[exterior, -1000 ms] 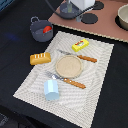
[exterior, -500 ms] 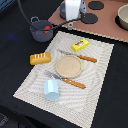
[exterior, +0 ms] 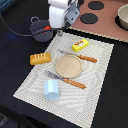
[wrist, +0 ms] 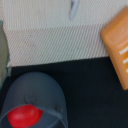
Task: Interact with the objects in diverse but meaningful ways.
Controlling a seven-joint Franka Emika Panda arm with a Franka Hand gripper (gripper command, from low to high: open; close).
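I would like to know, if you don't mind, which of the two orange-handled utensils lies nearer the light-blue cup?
The fork, lying right next to the light-blue cup. The knife lies just behind the tan plate, near the yellow packet.

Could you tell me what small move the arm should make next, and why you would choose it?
Probably a short descent toward the grey pot, getting the tomato inside it centred. The wrist view shows the pot partly cut off at the lower left, with the bread loaf off to one side, so the pot seems the nearest target. The jaws are only partly visible, so I would check they are open first.
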